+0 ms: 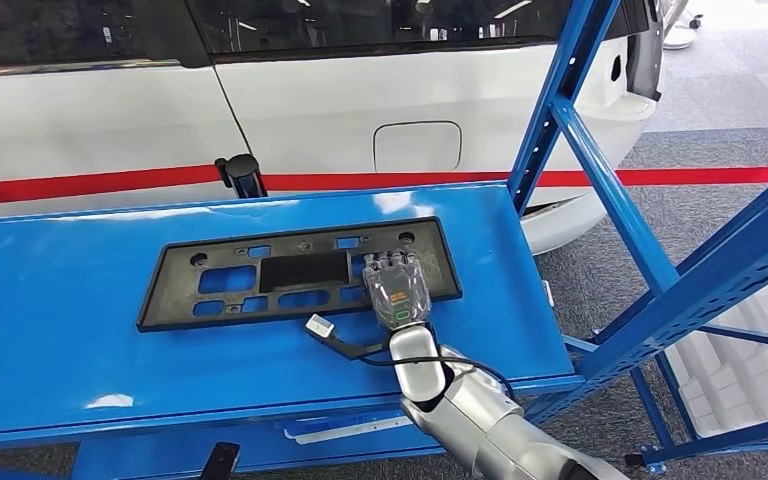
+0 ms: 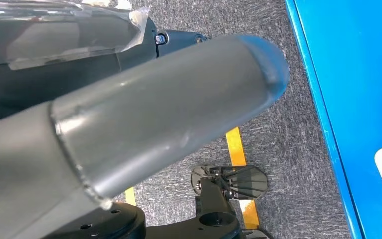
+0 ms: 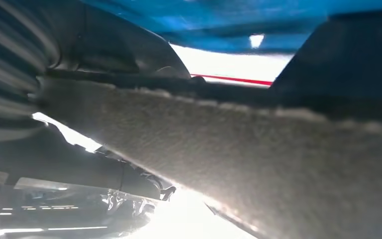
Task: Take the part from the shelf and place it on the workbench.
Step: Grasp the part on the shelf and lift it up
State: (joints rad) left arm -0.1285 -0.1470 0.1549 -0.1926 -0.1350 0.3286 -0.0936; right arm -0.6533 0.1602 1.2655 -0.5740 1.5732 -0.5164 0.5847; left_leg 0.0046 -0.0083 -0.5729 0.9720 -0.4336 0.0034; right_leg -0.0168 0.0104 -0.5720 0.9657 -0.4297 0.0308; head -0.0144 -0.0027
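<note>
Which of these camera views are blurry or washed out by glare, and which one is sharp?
Head view: sharp, with soft ceiling-light glare on the blue shelf around the black part. Left wrist view: floor in focus, the near grey thumb slightly soft. Right wrist view: blurred and streaked, with blown-out white patches and the part's edge too close to focus.

The shelf (image 1: 80, 300) was glossy bright blue, the part (image 1: 290, 272) on it matte black with blue showing through its cut-outs. The car body (image 1: 340, 110) behind was white, with a red barrier belt in front of it. The floor (image 2: 298, 124) was speckled grey carpet with yellow tape (image 2: 236, 147).
</note>
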